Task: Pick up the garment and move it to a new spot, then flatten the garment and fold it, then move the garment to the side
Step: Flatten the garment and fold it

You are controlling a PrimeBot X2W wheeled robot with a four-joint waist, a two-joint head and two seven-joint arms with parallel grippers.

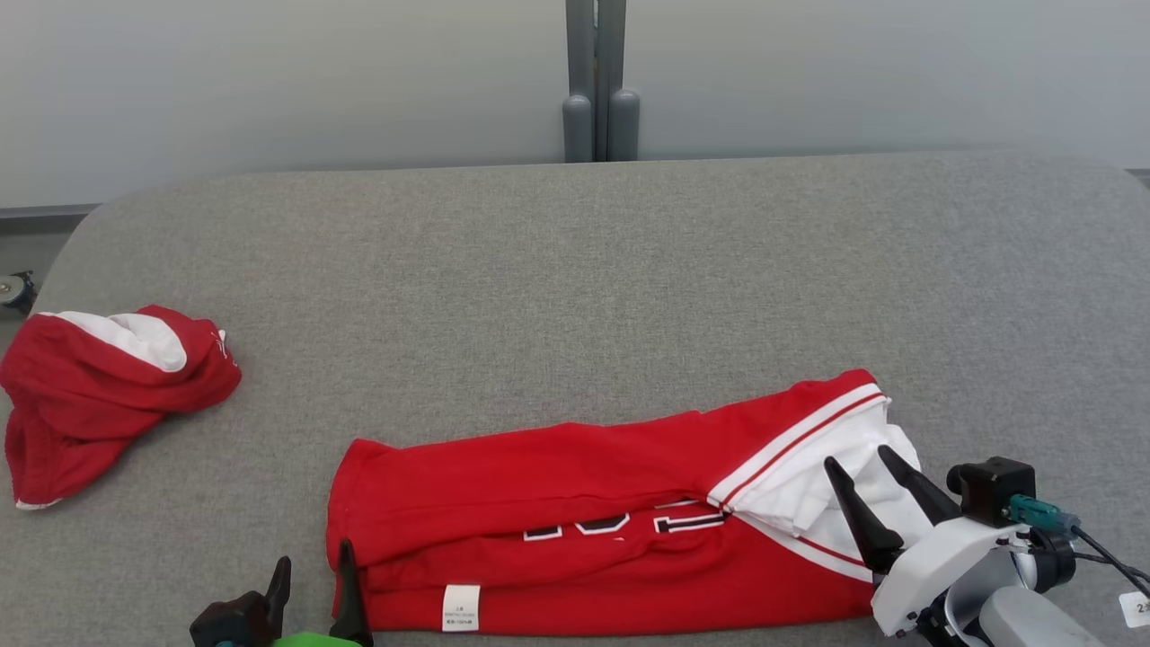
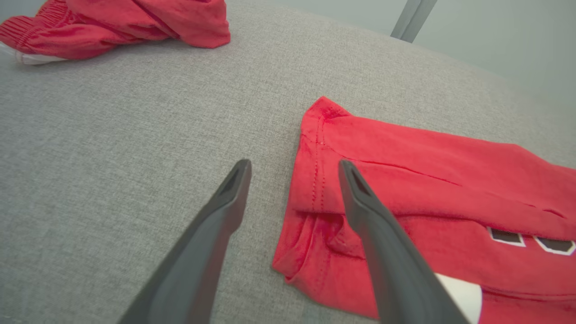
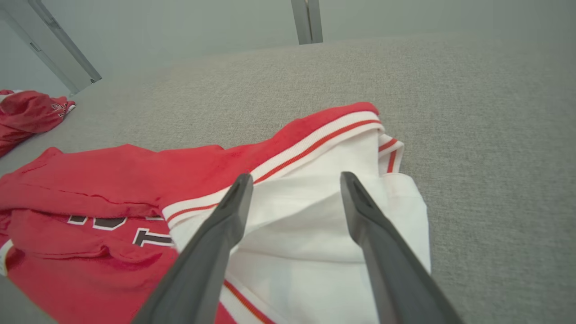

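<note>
The garment [image 1: 584, 503] is a red jersey with white trim and dark lettering, lying folded in a long band near the front of the grey table. My left gripper [image 1: 313, 571] is open at its left end, one finger over the red edge [image 2: 315, 180], the other over bare table. My right gripper [image 1: 858, 463] is open over the garment's white right end [image 3: 315, 225]. Neither gripper [image 2: 294, 166] [image 3: 294, 180] has cloth between its fingers.
A second red and white garment [image 1: 99, 395] lies bunched at the table's left edge, also at the top left of the left wrist view [image 2: 126, 22]. The grey padded table [image 1: 575, 270] stretches back to a wall with a grey post [image 1: 595, 81].
</note>
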